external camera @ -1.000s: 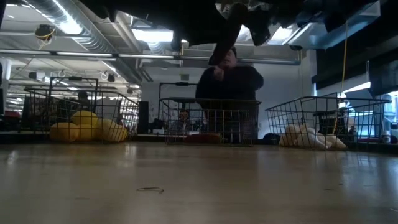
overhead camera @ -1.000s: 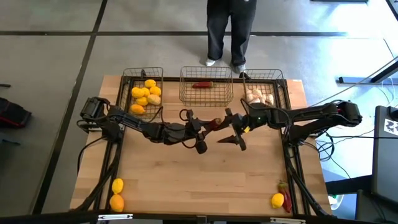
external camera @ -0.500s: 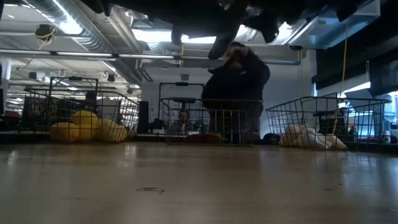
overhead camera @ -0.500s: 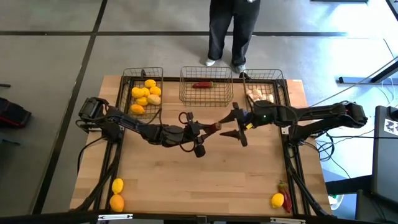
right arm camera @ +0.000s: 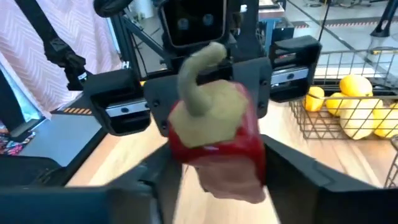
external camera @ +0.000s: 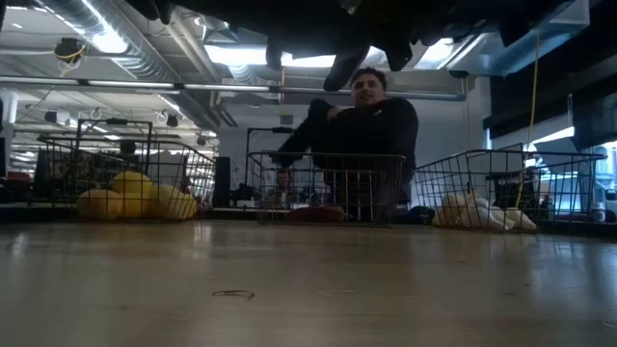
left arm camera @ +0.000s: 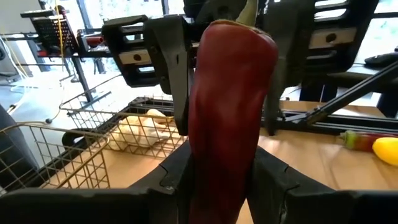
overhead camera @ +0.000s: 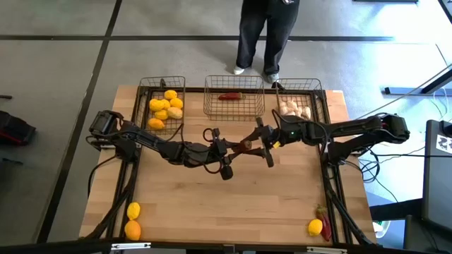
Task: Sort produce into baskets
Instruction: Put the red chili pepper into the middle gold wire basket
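Note:
A dark red chili pepper (overhead camera: pixel 244 146) with a green stem (right arm camera: pixel 198 74) hangs above the middle of the table between my two grippers. My left gripper (overhead camera: pixel 230 149) comes from the table's left and is shut on it. My right gripper (overhead camera: pixel 260 144) comes from the right and is shut round its stem end. Three wire baskets stand along the far edge. The left basket (overhead camera: pixel 143 92) holds lemons (overhead camera: pixel 165 107), the middle basket (overhead camera: pixel 234 77) holds a chili (overhead camera: pixel 229 97), and the right basket (overhead camera: pixel 319 90) holds garlic (overhead camera: pixel 294 109). My left gripper pinches the chili's slim end (left arm camera: pixel 217 186) between its two fingers (left arm camera: pixel 177 177). The fingers lie level and along the chili, coming from the table's left. The chili sticks straight out ahead of them, clear of the table. My right gripper has the chili's thick stem end (right arm camera: pixel 249 152) between its two fingers (right arm camera: pixel 286 177), one on each side. The fingers come level from the table's right, along the chili. The green stem points back toward the wrist.
Two lemons (overhead camera: pixel 133 219) lie at the near left corner. A lemon (overhead camera: pixel 315 226) and a chili (overhead camera: pixel 323 214) lie at the near right corner. A person (overhead camera: pixel 265 35) stands behind the far edge. Bare wood lies below the grippers and toward the near edge.
My right gripper has moved toward the table's left and a little toward the far edge, coming round the stem end of the chili that my left gripper holds out. The left gripper and the chili have stayed in place.

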